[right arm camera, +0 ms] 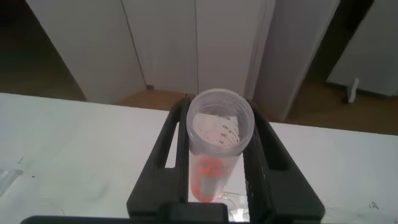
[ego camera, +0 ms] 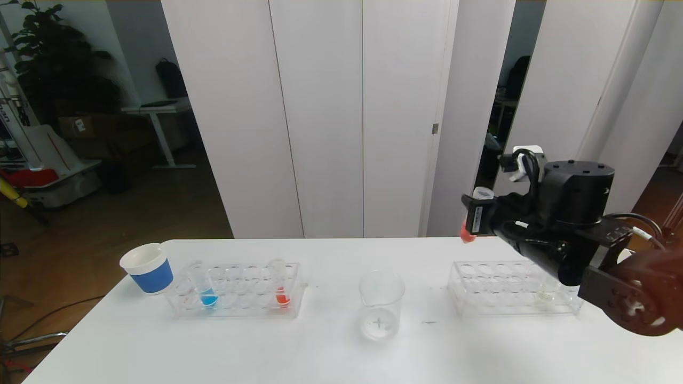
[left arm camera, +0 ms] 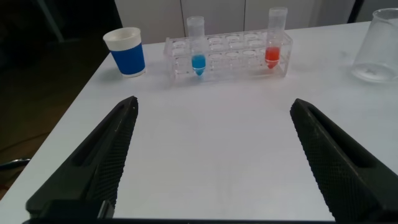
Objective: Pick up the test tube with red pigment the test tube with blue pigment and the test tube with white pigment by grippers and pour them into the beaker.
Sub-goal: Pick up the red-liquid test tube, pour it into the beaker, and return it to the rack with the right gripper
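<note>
On the white table [ego camera: 320, 352], from the left: blue-and-white paper cup [ego camera: 147, 268] upright near the left edge, just left of the end of a clear rack [ego camera: 237, 290]. Standing in that rack, test tube with blue pigment [ego camera: 205, 288] toward its left end and a tube with orange-red liquid [ego camera: 280, 290] toward its right end, both upright. Low over the near table in front of that rack, left gripper [left arm camera: 214, 165] with fingers [left arm camera: 99, 158] spread wide, holding nothing. Near the table's middle, beaker [ego camera: 380, 304] upright, between the two racks and apart from both. Farther right, second clear rack [ego camera: 507, 290] with the test tube with white pigment [ego camera: 545, 292] near its right end, partly hidden behind the arm. Above that rack's left end, well clear of the table, right gripper [ego camera: 474, 220] pinching the test tube with red pigment [right arm camera: 214, 149], mouth up, red liquid down in the tip, jaws pressed against its two sides.
</note>
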`<move>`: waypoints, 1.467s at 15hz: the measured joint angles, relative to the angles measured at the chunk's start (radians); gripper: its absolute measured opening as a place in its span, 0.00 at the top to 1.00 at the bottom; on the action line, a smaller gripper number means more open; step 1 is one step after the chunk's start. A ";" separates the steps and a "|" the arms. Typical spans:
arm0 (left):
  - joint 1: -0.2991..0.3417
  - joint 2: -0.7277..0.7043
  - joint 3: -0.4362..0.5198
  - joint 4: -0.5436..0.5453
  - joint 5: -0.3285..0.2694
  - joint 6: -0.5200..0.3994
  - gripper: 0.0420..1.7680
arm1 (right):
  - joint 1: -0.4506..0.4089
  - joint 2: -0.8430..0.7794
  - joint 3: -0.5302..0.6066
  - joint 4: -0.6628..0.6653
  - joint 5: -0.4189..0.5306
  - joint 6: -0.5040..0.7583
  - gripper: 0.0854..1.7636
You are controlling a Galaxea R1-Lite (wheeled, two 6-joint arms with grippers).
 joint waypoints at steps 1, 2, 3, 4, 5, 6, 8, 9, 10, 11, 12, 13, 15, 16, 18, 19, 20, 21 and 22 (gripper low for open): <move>0.000 0.000 0.000 0.000 0.000 0.000 0.01 | -0.007 -0.004 -0.054 0.059 0.035 0.001 0.71; 0.000 0.000 0.000 0.000 0.000 0.000 0.01 | -0.013 -0.005 -0.103 0.105 0.074 0.001 0.71; 0.000 0.000 0.000 0.000 0.000 0.000 0.01 | -0.020 -0.004 -0.153 0.153 0.125 0.003 0.71; 0.000 0.000 0.000 0.000 0.000 0.000 0.01 | -0.028 -0.002 -0.204 0.201 0.187 0.003 0.71; 0.000 0.000 0.000 0.000 0.000 0.000 0.01 | -0.037 0.003 -0.249 0.245 0.242 0.003 0.71; 0.000 0.000 0.000 0.000 0.000 0.000 0.01 | -0.044 0.010 -0.290 0.284 0.289 0.003 0.71; 0.000 0.000 0.000 0.000 0.000 0.000 0.01 | -0.052 0.033 -0.349 0.315 0.362 0.002 0.71; 0.000 0.000 0.000 0.000 0.000 0.000 0.01 | -0.053 0.044 -0.367 0.310 0.395 0.000 0.71; 0.000 0.000 0.000 0.000 0.000 0.000 0.01 | -0.053 0.053 -0.380 0.306 0.437 -0.001 0.71; 0.000 0.000 0.000 0.000 0.000 0.000 0.01 | -0.051 0.060 -0.387 0.306 0.474 -0.002 0.71; 0.000 0.000 0.000 0.000 0.000 0.000 0.01 | -0.049 0.068 -0.393 0.306 0.499 -0.010 0.71; 0.000 0.000 0.000 0.000 0.000 0.000 0.01 | -0.046 0.077 -0.397 0.305 0.512 -0.032 0.71; 0.000 0.000 0.000 0.000 0.000 0.000 0.01 | -0.044 0.101 -0.402 0.300 0.512 -0.102 0.71; 0.000 0.000 0.000 0.000 0.000 0.000 0.01 | -0.042 0.114 -0.402 0.296 0.513 -0.145 0.71; 0.000 0.000 0.000 0.000 0.000 0.000 0.01 | -0.032 0.136 -0.402 0.275 0.517 -0.203 0.71; 0.000 0.000 0.000 0.000 0.000 0.000 0.01 | -0.023 0.145 -0.402 0.250 0.518 -0.218 0.71; 0.000 0.000 0.000 0.000 0.000 0.000 0.01 | -0.012 0.153 -0.399 0.218 0.518 -0.234 0.71; 0.000 0.000 0.000 0.000 0.000 0.000 0.01 | 0.001 0.161 -0.390 0.182 0.518 -0.249 0.71; 0.000 0.000 0.000 0.000 0.000 0.000 0.01 | 0.014 0.169 -0.375 0.140 0.518 -0.258 0.71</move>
